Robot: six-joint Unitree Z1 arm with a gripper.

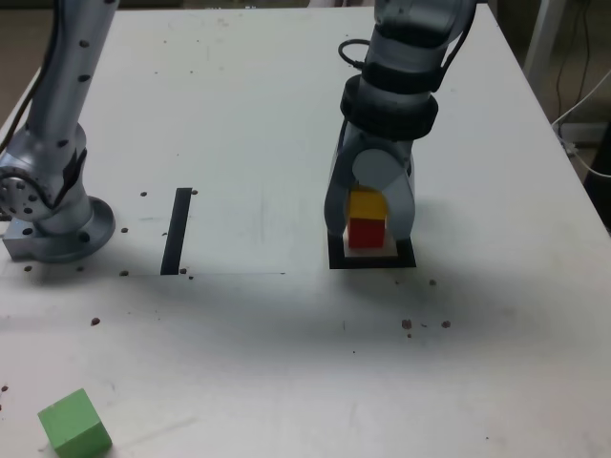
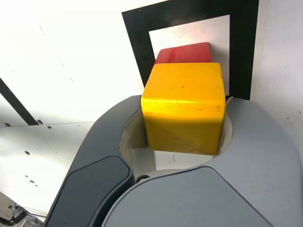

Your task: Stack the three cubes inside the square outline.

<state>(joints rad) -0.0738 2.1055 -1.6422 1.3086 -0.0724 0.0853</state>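
In the exterior view, you have the gripper (image 1: 369, 232) pointing down over the square outline (image 1: 339, 260), with one jaw on either side of the yellow cube (image 1: 367, 204). Directly below the yellow cube in this view you can see the red cube (image 1: 366, 234), which is over the pale centre of the outline. The black front edge of the outline shows below the jaws. Your green cube (image 1: 74, 425) sits well apart from the other two, on the bench (image 1: 258, 363) near the lower left corner of the view, turned at an angle. The straight black strip (image 1: 177, 232) lies between the arm's base (image 1: 62, 229) and the outline. The base stands at the exterior view's left, and small dark marks are scattered over the bench.

In the wrist view, you see the yellow cube up close between the curved inner sides of the jaws, with its top face and one side face showing. It covers much of the red cube, whose visible part lies inside the outline's thick black border. The jaws stand apart around the yellow cube, their tips right at its sides, but you cannot tell from here whether they are pinching it or only standing around it.
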